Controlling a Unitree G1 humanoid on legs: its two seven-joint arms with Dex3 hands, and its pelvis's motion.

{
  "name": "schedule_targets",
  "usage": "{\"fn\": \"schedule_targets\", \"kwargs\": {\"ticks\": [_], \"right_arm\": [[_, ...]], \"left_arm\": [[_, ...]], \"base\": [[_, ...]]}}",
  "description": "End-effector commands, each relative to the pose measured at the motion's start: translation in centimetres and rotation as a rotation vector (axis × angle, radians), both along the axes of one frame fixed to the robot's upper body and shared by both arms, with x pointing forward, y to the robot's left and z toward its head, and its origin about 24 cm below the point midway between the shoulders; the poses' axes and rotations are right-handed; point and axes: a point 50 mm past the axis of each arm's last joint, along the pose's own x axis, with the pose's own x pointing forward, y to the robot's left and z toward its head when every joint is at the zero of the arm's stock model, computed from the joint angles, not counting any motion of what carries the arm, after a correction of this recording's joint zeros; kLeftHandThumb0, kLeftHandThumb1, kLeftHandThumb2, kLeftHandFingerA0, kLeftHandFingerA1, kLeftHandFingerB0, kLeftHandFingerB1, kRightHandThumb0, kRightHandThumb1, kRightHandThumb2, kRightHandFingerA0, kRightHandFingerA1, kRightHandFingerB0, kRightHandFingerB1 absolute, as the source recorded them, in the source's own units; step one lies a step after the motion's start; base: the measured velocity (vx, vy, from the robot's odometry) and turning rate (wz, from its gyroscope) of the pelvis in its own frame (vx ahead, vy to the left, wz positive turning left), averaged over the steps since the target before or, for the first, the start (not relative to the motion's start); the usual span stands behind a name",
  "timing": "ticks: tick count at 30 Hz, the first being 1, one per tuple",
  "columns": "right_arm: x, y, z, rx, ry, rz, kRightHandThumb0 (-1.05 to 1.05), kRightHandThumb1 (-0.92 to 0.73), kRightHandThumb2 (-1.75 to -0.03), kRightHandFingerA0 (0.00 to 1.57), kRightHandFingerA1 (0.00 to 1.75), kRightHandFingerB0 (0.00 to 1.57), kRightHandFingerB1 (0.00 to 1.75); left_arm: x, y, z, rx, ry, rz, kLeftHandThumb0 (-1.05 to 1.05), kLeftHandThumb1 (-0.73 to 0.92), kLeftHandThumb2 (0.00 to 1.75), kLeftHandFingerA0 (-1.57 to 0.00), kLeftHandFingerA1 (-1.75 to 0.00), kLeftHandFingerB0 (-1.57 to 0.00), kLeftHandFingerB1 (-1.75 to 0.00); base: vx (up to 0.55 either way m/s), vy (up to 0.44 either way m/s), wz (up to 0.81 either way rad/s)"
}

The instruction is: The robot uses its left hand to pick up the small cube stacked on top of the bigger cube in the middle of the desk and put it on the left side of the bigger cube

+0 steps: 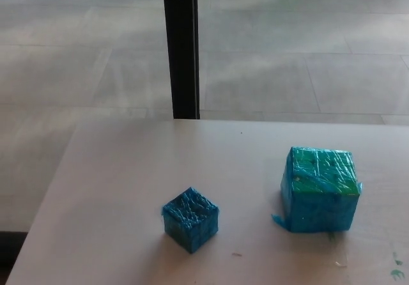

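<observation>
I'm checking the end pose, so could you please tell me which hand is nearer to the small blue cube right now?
Neither can be named: no hand shows in the head view. The small blue cube sits alone on the desk, left of the bigger cube and apart from it.
</observation>
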Motion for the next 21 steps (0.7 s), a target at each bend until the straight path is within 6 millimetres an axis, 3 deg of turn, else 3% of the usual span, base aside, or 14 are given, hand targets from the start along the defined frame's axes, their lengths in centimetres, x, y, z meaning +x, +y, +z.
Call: {"fn": "schedule_targets", "kwargs": {"ticks": [1,2,3,4,7,8,9,12,13,14,15,17,18,21], "right_arm": [[-0.5,-0.9,0.3,-0.023,0.024,-0.004,-0.73,-0.54,-0.70,0.69,0.88,0.59,0.70],[-0.5,-1.0,0.3,-0.028,0.029,0.002,-0.73,-0.54,-0.70,0.69,0.88,0.59,0.71],[-0.6,-1.0,0.3,-0.028,0.030,-0.001,-0.72,-0.53,-0.69,0.69,0.88,0.60,0.70],[-0.6,-1.0,0.2,-0.024,0.030,-0.004,-0.74,-0.54,-0.69,0.70,0.89,0.59,0.71],[-0.5,-1.1,0.3,-0.015,0.026,-0.002,-0.73,-0.53,-0.69,0.69,0.89,0.59,0.71],[-0.5,-1.1,0.3,-0.012,0.025,-0.006,-0.74,-0.54,-0.69,0.68,0.88,0.60,0.70],[-0.5,-1.1,0.4,-0.023,0.027,0.003,-0.75,-0.54,-0.69,0.69,0.88,0.58,0.70],[-0.5,-1.1,0.2,-0.013,0.018,-0.011,-0.74,-0.54,-0.68,0.69,0.86,0.59,0.69],[-0.5,-1.2,0.2,-0.012,0.019,-0.011,-0.74,-0.54,-0.67,0.70,0.87,0.59,0.69],[-0.4,-1.2,0.2,-0.010,0.023,-0.012,-0.75,-0.53,-0.68,0.70,0.89,0.59,0.70],[-0.4,-1.2,0.2,-0.009,0.026,-0.014,-0.75,-0.53,-0.68,0.70,0.89,0.58,0.70],[-0.4,-1.2,0.2,-0.004,0.027,-0.018,-0.73,-0.53,-0.69,0.68,0.88,0.58,0.70],[-0.4,-1.2,0.3,-0.010,0.025,-0.004,-0.75,-0.53,-0.69,0.68,0.88,0.58,0.71],[-0.4,-1.2,0.2,-0.013,0.025,-0.007,-0.76,-0.53,-0.68,0.68,0.87,0.58,0.71]], "left_arm": [[-4.9,0.0,-3.6,-0.177,-0.222,0.359,-0.85,0.64,1.04,-0.04,-0.39,-0.07,-0.20],[-4.9,0.0,-3.7,-0.211,-0.247,0.416,-0.91,0.67,1.02,-0.04,-0.25,-0.09,-0.21],[-5.1,-0.1,-4.0,-0.244,-0.235,0.444,-0.87,0.68,1.04,-0.11,-0.51,-0.04,-0.26],[-5.5,-0.2,-4.3,-0.277,-0.185,0.449,-0.93,0.72,1.11,-0.02,-0.44,0.00,-0.07],[-5.5,-0.2,-4.6,-0.304,-0.142,0.464,-0.88,0.68,1.05,-0.08,-0.51,0.00,-0.10],[-5.6,-0.3,-4.8,-0.304,-0.128,0.466,-0.87,0.85,0.67,-0.12,-0.39,0.00,-0.04],[-5.7,-0.5,-4.9,-0.306,-0.129,0.469,-0.90,0.68,1.03,-0.05,-0.42,0.00,-0.08],[-5.6,-0.5,-5.0,-0.302,-0.106,0.405,-0.89,0.68,0.97,-0.10,-0.42,0.00,-0.01],[-5.5,-0.4,-5.0,-0.302,-0.111,0.411,-0.93,0.69,1.04,-0.12,-0.40,0.00,-0.05],[-5.5,-0.4,-5.0,-0.297,-0.116,0.418,-0.89,0.86,0.66,-0.10,-0.36,0.00,0.00],[-5.4,-0.4,-5.0,-0.289,-0.113,0.412,-0.94,0.71,1.06,-0.04,-0.33,0.00,-0.05],[-5.3,-0.4,-5.0,-0.304,-0.117,0.410,-1.00,0.74,1.09,-0.16,-0.30,0.00,-0.01],[-5.1,-0.4,-4.9,-0.304,-0.109,0.413,-0.92,0.71,1.09,-0.04,-0.35,0.00,-0.08],[-5.1,-0.5,-4.7,-0.321,-0.116,0.420,-0.95,0.73,1.10,-0.01,-0.31,0.00,-0.06]], "base": [[0.00,0.000,0.00],[0.00,0.000,0.00],[0.00,0.000,0.00],[0.00,0.000,0.00],[0.00,0.000,0.00],[0.00,0.000,0.00],[0.00,0.000,0.00],[0.00,0.000,0.00],[0.00,0.000,0.00],[0.00,0.000,0.00],[0.00,0.000,0.00],[0.00,0.000,0.00],[0.00,0.000,0.00],[0.00,0.000,0.00]]}}
